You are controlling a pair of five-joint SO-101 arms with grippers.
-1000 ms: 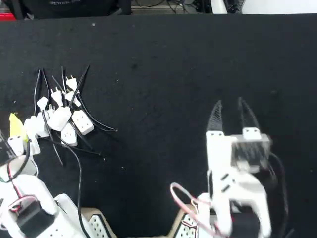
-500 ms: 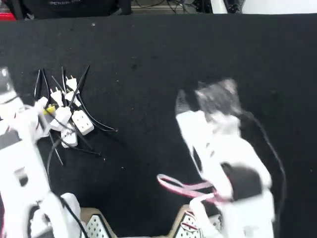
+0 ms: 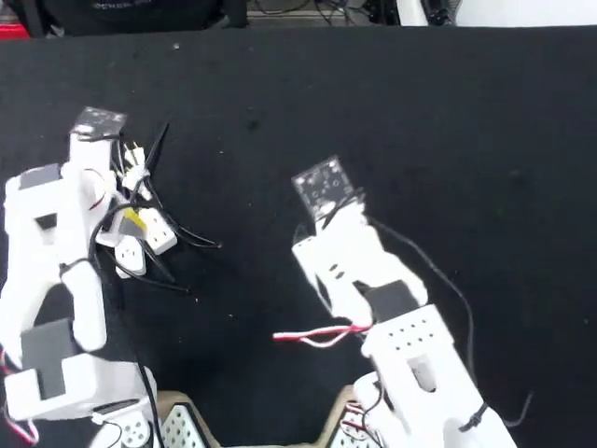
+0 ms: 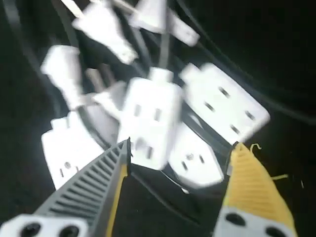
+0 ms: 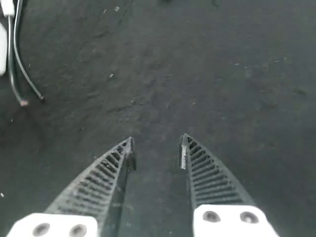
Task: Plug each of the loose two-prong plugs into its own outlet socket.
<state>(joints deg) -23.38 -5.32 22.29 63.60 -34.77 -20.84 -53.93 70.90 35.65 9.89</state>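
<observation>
Several white outlet sockets and two-prong plugs with black cords lie in a tangled pile (image 3: 140,224) at the table's left. My left gripper (image 4: 181,144) hangs open just above the pile. Its black finger (image 4: 98,182) and yellow finger (image 4: 249,182) straddle one white socket (image 4: 148,118). More sockets (image 4: 224,106) lie beside it, and loose plugs (image 4: 106,27) lie beyond. In the high view the yellow finger (image 3: 133,221) shows among the sockets. My right gripper (image 5: 156,139) is open over bare black cloth near the table's middle, holding nothing.
The black cloth table (image 3: 420,112) stretches far and to the right. Black cord ends (image 5: 22,101) trail from the pile toward the right gripper. The right arm (image 3: 350,257) stands at centre, with a red-and-white cable loop (image 3: 312,336) near its base.
The left arm has swung in from the table's left edge and come down over the pile. The right arm has swung from the right toward the table's middle.
</observation>
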